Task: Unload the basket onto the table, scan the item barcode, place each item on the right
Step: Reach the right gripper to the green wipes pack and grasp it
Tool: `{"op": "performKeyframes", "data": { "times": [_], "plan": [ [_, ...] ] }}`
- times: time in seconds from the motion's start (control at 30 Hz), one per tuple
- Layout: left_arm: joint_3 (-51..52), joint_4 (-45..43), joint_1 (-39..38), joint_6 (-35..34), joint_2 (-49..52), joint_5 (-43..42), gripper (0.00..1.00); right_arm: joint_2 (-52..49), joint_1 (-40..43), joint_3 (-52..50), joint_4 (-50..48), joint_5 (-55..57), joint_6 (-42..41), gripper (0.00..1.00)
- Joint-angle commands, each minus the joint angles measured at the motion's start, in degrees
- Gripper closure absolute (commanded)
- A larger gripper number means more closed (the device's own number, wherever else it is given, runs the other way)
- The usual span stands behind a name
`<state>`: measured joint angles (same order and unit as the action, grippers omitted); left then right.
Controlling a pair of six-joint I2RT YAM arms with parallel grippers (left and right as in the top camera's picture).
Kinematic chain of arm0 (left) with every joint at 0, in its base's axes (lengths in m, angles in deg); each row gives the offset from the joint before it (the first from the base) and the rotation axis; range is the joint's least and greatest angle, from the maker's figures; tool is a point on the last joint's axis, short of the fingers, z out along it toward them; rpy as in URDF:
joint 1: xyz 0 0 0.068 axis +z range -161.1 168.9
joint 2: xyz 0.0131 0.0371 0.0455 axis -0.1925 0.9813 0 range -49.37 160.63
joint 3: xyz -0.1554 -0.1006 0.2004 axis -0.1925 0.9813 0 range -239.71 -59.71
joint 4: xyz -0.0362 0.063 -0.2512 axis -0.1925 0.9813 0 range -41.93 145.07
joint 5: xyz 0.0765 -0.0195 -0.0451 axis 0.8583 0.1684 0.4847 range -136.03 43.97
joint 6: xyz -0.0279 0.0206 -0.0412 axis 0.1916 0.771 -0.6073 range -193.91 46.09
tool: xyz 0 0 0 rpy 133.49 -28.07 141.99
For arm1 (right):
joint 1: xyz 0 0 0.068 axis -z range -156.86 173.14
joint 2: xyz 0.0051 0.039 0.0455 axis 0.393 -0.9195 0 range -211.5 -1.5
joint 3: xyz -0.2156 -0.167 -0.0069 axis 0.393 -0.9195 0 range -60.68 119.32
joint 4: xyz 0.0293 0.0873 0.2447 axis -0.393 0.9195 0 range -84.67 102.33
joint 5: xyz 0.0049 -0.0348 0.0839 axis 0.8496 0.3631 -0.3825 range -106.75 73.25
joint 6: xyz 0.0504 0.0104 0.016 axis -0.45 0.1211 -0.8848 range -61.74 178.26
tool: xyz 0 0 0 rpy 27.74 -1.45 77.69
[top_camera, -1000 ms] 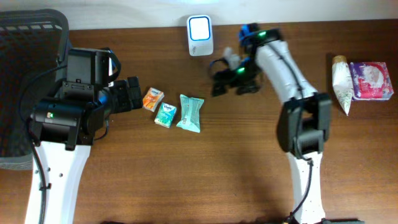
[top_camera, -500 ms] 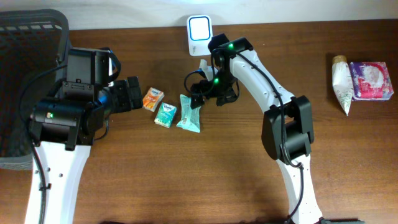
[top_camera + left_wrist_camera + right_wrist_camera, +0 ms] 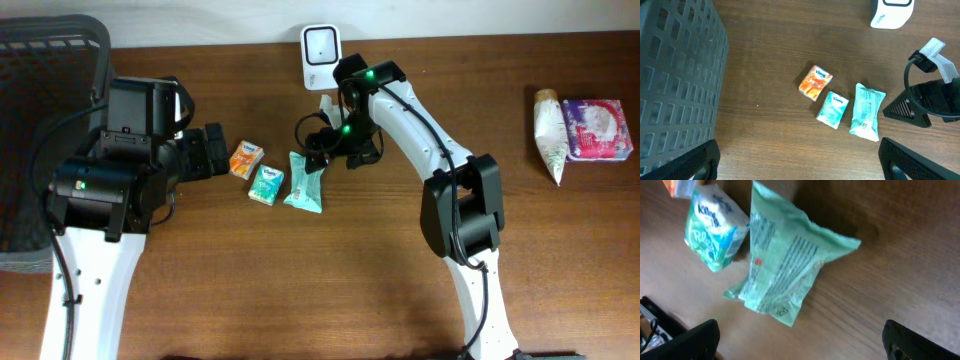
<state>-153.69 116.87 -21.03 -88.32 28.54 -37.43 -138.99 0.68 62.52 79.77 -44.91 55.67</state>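
Green pouch near right gripper, fingers wide apart, left gripper likewise; risk of slipping off flat film, shoving teal tissue pack

A basket sits far left, three packets mid-table before the scanner, a tube and pouch far right.

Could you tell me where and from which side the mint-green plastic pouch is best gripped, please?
Probably from straight above, pinching the mint-green plastic pouch across its width near the end closer to the robot: it lies flat, and the teal tissue pack crowds its left edge farther up.
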Motion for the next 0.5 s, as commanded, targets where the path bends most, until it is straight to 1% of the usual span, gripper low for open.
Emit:
{"op": "performKeyframes", "data": {
  "times": [0.0,0.13,0.2,0.3,0.33,0.4,0.43,0.47],
  "plan": [
    [-0.46,-0.11,0.26,-0.33,-0.09,0.24,0.01,2.05,-0.42,-0.35,-1.01,0.09,0.13,0.01],
    [-0.46,-0.09,0.26,-0.33,-0.09,0.24,0.01,2.05,-0.42,-0.35,-0.81,-0.61,0.15,0.01],
    [-0.46,-0.09,0.26,-0.33,-0.09,0.24,0.01,2.05,0.0,-0.35,-1.51,1.2,-0.07,0.01],
    [-0.46,-0.09,0.26,-0.33,-0.09,0.24,0.01,2.05,1.97,-0.35,-4.9,1.6,-9.03,0.01],
    [-0.46,-0.09,0.26,-0.33,-0.09,0.24,0.01,2.05,2.25,-0.35,-5.66,1.46,-10.43,0.01],
    [-0.46,-0.11,0.26,-0.33,-0.09,0.24,0.01,1.99,1.7,-0.44,-7.32,1.18,-10.36,0.01],
    [-0.46,-0.11,0.26,-0.33,-0.09,0.24,0.01,1.99,1.14,-0.46,-8.11,1.2,-10.38,0.03],
    [-0.46,-0.09,0.26,-0.33,-0.09,0.24,0.01,1.99,0.83,-0.57,-8.68,1.18,-10.4,0.07]
  ]
}}
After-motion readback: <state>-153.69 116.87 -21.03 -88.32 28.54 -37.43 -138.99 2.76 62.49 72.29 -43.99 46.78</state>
